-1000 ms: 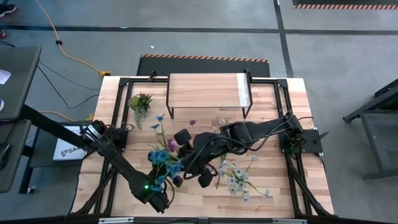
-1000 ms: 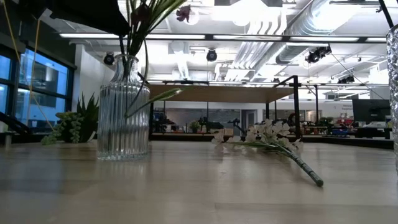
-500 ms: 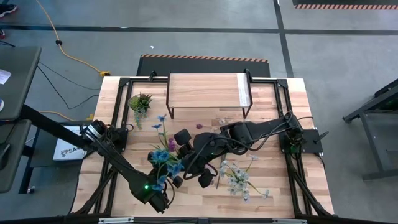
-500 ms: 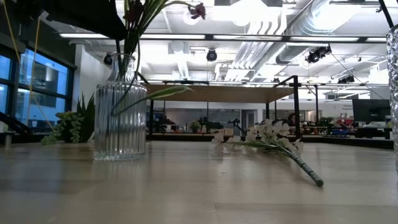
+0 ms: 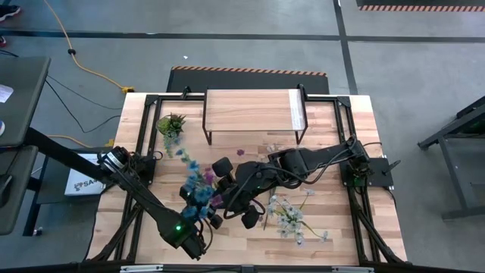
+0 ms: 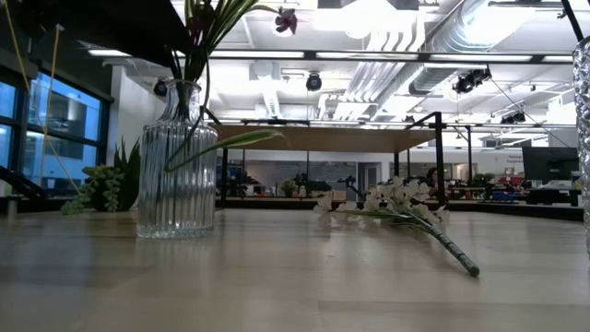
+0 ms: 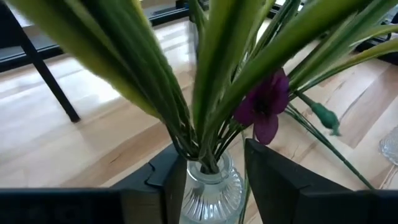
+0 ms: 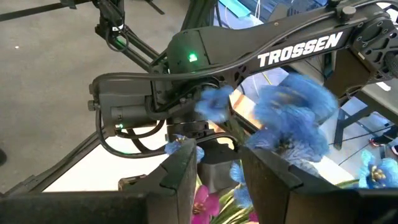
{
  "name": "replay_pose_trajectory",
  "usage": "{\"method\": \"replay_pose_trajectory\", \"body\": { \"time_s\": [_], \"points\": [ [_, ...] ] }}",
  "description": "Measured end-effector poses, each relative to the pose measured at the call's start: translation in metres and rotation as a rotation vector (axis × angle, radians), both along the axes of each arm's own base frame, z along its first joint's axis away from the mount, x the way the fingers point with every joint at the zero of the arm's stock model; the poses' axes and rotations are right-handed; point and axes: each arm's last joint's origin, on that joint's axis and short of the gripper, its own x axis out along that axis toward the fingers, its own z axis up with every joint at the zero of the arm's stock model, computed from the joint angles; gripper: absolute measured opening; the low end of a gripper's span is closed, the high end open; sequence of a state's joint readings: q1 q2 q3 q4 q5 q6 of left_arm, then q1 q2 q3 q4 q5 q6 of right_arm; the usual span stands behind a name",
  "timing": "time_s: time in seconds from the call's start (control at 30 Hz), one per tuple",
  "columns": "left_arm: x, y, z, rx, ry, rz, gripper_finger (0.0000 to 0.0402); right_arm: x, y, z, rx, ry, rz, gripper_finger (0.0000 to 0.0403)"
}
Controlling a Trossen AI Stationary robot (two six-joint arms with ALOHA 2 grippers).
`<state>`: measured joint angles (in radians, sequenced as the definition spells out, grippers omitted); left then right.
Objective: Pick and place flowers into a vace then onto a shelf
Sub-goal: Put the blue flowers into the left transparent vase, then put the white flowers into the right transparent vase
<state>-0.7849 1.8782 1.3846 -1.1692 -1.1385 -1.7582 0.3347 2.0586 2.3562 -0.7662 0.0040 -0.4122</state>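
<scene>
A ribbed glass vase (image 6: 175,161) stands on the table and holds the flowers by their green stems (image 7: 205,93). The blue blossoms (image 5: 197,189) spread above it, and a purple blossom (image 7: 264,106) hangs beside the stems. My left gripper (image 7: 210,152) is open at the vase's neck (image 7: 211,177), one finger on either side of the stems. My right gripper (image 8: 214,152) is open above the blossoms, with nothing between its fingers. A white spray (image 5: 289,216) lies flat on the table to the right. The shelf (image 5: 252,111) stands at the far edge.
A small green potted plant (image 5: 170,123) stands at the far left, beside the shelf. Another glass vessel (image 6: 583,129) shows at the right edge of the low view. Both arms cross over the middle of the table.
My left gripper has opened and let go of the stems in the vase. The blue sprays have swung over toward the table's far left. The vase has slid a little toward the left edge, and the purple blossom has shifted right.
</scene>
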Motion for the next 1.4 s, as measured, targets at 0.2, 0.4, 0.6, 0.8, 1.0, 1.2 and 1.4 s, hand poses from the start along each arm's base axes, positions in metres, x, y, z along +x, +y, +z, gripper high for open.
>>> {"method": "replay_pose_trajectory", "body": {
  "time_s": [0.2, 0.4, 0.6, 0.8, 1.0, 1.2, 1.4],
  "points": [
    [0.0, 0.0, 0.0, -0.012, 0.01, 0.001, 0.0197, 0.0, 0.0, 0.0, 0.0, 0.0, 0.0, 0.0119],
    [-0.002, -0.001, -0.002, -0.057, 0.057, 0.006, 0.0197, 0.0, 0.0, 0.0, 0.0, 0.0, 0.0, 0.0119],
    [-0.008, -0.008, 0.001, -0.081, 0.097, -0.015, 0.0197, 0.0, 0.0, 0.0, -0.001, 0.0, 0.0, 0.0119],
    [-0.018, -0.019, 0.024, -0.056, 0.124, -0.056, 0.0198, 0.0, 0.0, 0.0, -0.001, 0.0, -0.001, 0.0119],
    [-0.031, -0.032, 0.031, -0.147, 0.221, -0.089, 0.0198, 0.0, 0.0, 0.0, -0.001, 0.0, -0.001, 0.0119],
    [-0.041, -0.044, 0.034, -0.23, 0.247, -0.104, 0.0198, 0.0, 0.0, 0.001, 0.002, -0.008, 0.0, 0.0119],
    [-0.05, -0.053, 0.033, -0.33, 0.288, -0.101, 0.0198, 0.0, 0.0, 0.002, -0.038, -0.031, 0.004, 0.0119]
  ]
}}
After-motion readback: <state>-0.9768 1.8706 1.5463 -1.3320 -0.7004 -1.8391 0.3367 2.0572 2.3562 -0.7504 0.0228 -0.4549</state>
